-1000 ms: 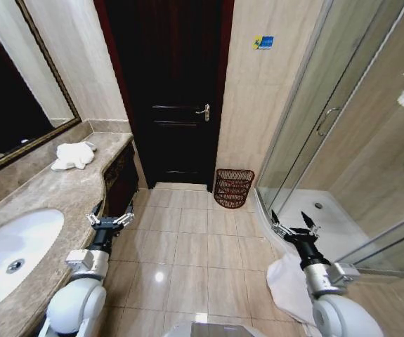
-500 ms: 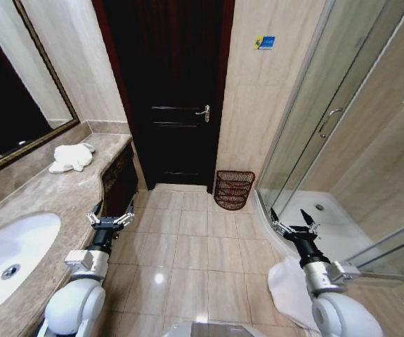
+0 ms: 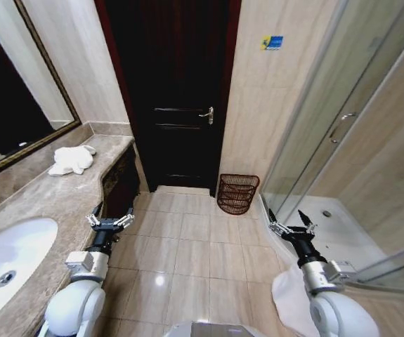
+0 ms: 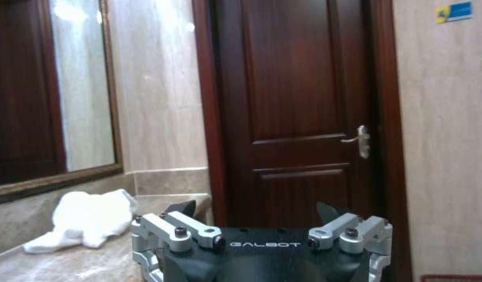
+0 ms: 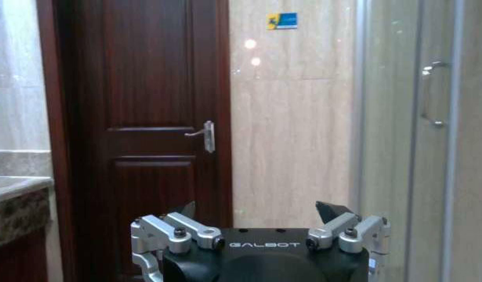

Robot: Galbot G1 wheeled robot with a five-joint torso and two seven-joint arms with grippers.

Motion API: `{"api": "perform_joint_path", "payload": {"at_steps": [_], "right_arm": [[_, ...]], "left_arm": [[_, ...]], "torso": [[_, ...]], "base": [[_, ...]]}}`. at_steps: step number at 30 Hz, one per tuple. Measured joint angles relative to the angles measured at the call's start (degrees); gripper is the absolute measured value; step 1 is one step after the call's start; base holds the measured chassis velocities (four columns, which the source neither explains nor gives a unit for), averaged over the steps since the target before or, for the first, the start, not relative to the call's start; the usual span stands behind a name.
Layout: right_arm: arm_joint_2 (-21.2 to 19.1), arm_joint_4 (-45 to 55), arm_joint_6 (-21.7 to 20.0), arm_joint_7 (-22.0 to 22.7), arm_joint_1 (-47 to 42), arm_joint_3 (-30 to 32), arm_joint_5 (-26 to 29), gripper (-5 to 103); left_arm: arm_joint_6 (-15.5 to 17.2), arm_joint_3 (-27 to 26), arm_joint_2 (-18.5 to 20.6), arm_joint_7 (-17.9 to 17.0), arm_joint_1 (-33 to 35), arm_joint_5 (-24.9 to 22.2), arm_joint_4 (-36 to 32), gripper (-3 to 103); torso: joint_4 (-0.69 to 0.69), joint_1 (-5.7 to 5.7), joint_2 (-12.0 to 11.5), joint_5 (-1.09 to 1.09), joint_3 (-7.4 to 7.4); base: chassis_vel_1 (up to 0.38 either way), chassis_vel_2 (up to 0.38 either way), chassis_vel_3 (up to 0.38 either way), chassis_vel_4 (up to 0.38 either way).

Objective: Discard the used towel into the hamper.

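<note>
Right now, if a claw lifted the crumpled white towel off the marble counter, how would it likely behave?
The crumpled white towel lies in soft folds on the brown marble counter, so it would probably droop and hang rather than hold shape. It looks like light cloth, likely easy to lift. Pushed, it would probably bunch up or slide, not roll.

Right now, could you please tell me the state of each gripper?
Left gripper: open, holding nothing, beside the vanity counter.
Right gripper: open, holding nothing, near the shower enclosure.
</note>
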Motion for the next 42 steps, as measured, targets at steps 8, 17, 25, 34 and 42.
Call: {"api": "perform_joint_path", "payload": {"at_steps": [8,17,25,34,42], "right_arm": [[-0.22,-0.41,0.03,-0.03,0.2,0.03,0.28,100],[-0.06,-0.55,0.35,-0.12,0.09,0.05,0.33,100],[-0.03,-0.63,0.38,-0.28,0.01,-0.02,0.31,100],[-0.01,-0.93,0.39,-0.49,0.1,-0.08,0.2,100],[-0.01,-1.28,0.41,-0.58,0.19,-0.21,0.03,100]], "left_arm": [[-1.96,0.33,-0.17,-0.39,0.03,0.55,0.47,100],[-2.85,0.38,-0.38,-0.58,0.21,0.24,0.28,100],[-3.23,0.47,-0.84,0.05,0.57,-0.17,0.25,100],[-3.63,0.37,-1.05,0.07,0.73,0.07,0.42,100],[-4.25,0.38,-1.39,0.13,0.9,0.37,1.05,100]], "torso": [[0.0,0.0,0.0,-0.01,0.0],[-0.01,0.01,0.0,0.0,0.0],[-0.01,0.01,0.0,-0.02,0.0],[0.0,0.0,0.0,0.02,0.0],[0.0,0.0,0.0,0.01,0.0]], "base": [[-0.081,0.16,0.157,-0.075],[-0.154,0.158,0.164,-0.169],[-0.153,0.156,0.17,-0.138],[-0.101,0.192,0.193,-0.092],[-0.08,0.232,0.23,-0.078]]}}
